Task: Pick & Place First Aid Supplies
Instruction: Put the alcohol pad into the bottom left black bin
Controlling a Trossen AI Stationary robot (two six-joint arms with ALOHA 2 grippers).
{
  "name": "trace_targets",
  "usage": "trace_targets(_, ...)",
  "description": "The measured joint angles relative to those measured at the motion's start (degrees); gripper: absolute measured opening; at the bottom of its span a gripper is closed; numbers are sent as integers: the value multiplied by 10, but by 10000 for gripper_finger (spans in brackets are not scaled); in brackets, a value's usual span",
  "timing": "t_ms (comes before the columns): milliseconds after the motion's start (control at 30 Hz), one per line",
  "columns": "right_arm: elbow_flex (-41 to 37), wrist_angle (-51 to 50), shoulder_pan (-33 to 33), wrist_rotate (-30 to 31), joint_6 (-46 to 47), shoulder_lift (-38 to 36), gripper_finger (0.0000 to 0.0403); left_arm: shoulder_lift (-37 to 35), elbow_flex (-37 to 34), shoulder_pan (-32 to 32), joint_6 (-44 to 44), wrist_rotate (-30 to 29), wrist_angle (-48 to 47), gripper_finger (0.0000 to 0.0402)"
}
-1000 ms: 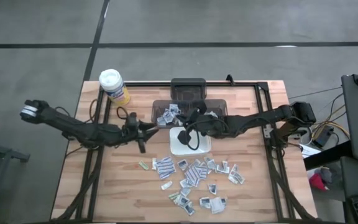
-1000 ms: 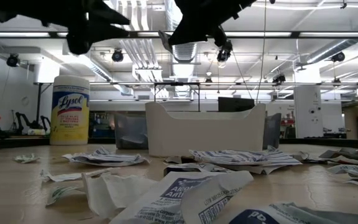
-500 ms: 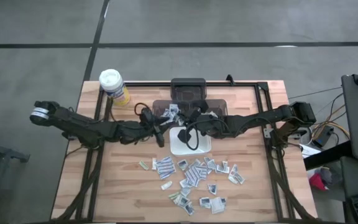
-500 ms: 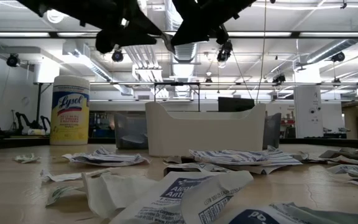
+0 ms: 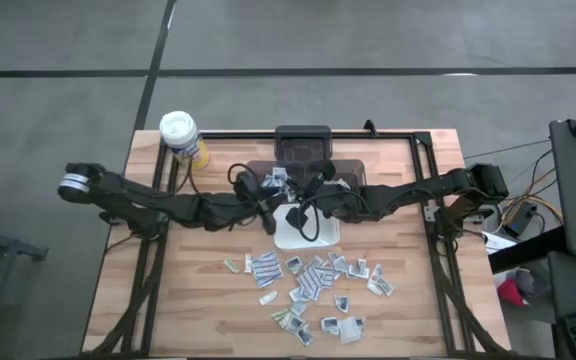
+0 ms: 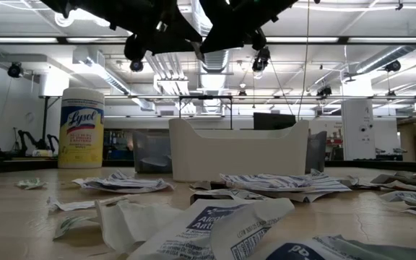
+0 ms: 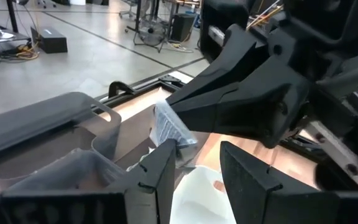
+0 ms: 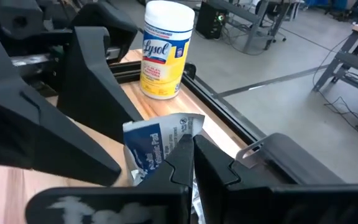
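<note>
Two grippers meet over the middle of the table, from the high view: my left gripper point(image 5: 268, 212) reaching in from the left, my right gripper point(image 5: 306, 205) from the right, both just at the back-left edge of the white tray point(image 5: 323, 236). Loose packets point(image 5: 313, 280) lie scattered on the wood nearer the front, more of them in the clear bin point(image 5: 268, 178) behind.

Low view now: both arms hang dark overhead, above the tray; Lysol canister point(image 6: 81, 127) stands off to the side.

Left wrist view: my fingers point(image 7: 160, 177) stand apart, and the held packet point(image 7: 171, 127) hangs right ahead between them, long axis running away from me, pinched at its far end by the right gripper.

Right wrist view: my fingertips point(image 8: 182, 155) are clamped together on that packet, print upward. My left gripper is the nearer one to take it, I'd judge, by closing straight on.
</note>
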Motion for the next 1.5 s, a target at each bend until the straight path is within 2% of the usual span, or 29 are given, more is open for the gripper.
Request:
trace_targets(433, 0, -3, 0, 0, -5, 0, 8, 7, 1, 29, -15, 0, 0, 118)
trace_targets(567, 0, -3, 0, 0, -5, 0, 8, 7, 1, 31, -17, 0, -1, 85)
trace_targets(733, 0, -4, 0, -1, -5, 0, 8, 7, 0, 33, -12, 20, -1, 12)
trace_targets(967, 0, -18, 0, -4, -17, 0, 9, 6, 0, 34, -11, 28, -10, 1)
trace_targets(1267, 0, -131, -3, -2, -17, -35, 28, -1, -1, 40, -12, 29, -69, 0)
trace_targets(1500, -1, -318, -2, -3, 41, -93, 32, -14, 14, 78, 3, 38, -185, 0)
